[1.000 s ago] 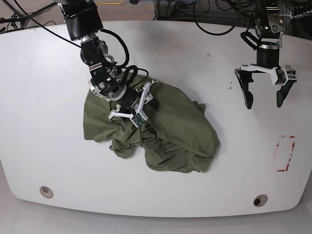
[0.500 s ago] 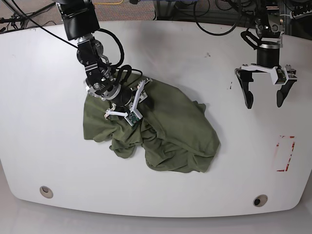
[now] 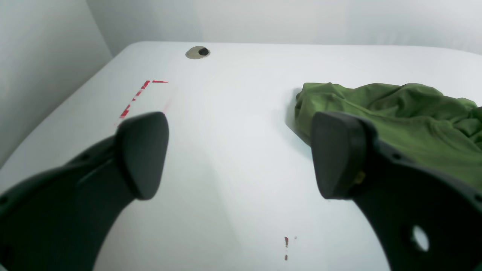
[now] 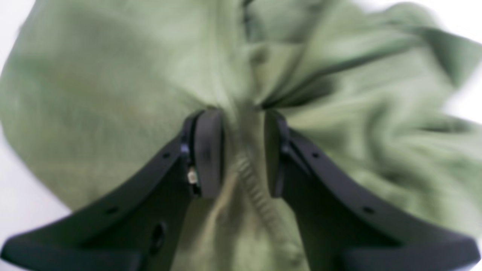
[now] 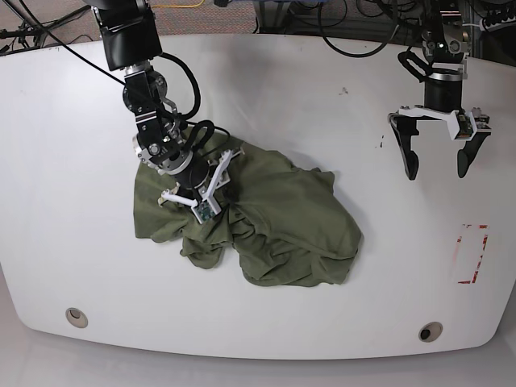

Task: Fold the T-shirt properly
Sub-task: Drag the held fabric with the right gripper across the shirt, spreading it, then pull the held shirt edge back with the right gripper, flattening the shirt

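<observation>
**Folding barely begun**

Around the middle of the white counter (image 5: pixel 322 72), the T-shirt (image 5: pixel 274 226) is lying in a crumpled heap with no flat panel or fold showing. The right gripper (image 4: pixel 243 150) is pinching a ribbed ridge of cloth between its fingers. The left gripper (image 5: pixel 439 145) is hovering at the far right, fingers spread and empty. Spreading and every fold are judged outstanding.

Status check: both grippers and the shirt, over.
Right gripper shut on the T-shirt, fabric bunched between the pads. Left gripper open, empty, above bare table. T-shirt crumpled, not yet folded. Nothing in the way.
</observation>
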Robot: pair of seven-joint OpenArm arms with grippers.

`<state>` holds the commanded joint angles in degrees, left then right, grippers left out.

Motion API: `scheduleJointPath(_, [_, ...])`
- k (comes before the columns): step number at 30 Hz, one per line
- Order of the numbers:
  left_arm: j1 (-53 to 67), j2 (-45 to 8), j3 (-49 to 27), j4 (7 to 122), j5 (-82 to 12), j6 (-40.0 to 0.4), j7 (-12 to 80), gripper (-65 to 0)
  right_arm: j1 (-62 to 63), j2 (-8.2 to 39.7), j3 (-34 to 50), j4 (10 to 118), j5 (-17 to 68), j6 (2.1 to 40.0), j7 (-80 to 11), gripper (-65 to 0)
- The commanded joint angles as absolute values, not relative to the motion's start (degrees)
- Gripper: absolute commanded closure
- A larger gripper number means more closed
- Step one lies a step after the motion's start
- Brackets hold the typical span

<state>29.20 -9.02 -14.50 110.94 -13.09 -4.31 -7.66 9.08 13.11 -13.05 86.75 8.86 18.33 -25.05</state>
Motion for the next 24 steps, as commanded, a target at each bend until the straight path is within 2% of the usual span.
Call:
scheduleJointPath(6, [29.76,-9.06,-14.54,110.99,-12.96,-4.24,-8.29,-56.1,8.83,13.71,-12.83,86.8,8.87,19.72,-27.0,-23.9])
scheduleJointPath(8, [29.88,-9.34,-14.47,110.92,-12.95,-4.34,-8.55,-56.7,8.53,13.79,-13.83,86.17,8.9,21.15,-28.94,-34.5])
scheduleJointPath(12, [29.85,-9.38,-14.62,110.99,-12.95,-4.4,-8.62,-56.7,8.62,13.84,-14.04,86.1,8.91,21.32,-29.22,-43.1])
scheduleJointPath(14, [29.78,-9.33,-14.62,111.1,-13.01,-4.39,-8.57,-56.7,8.56,13.81,-14.37,86.27,8.93,21.47,-29.08,-45.2])
scheduleJointPath(18, [29.65,-9.33,-14.57,111.04,-13.02,-4.37,-8.45,-56.8,8.37,13.64,-15.07,86.5,8.87,21.98,-29.04,-44.6])
scheduleJointPath(24, [29.47,-8.86,-14.44,110.74,-12.98,-4.28,-7.86,-57.3,6.91,13.01,-15.97,86.39,8.03,24.03,-28.1,-39.5])
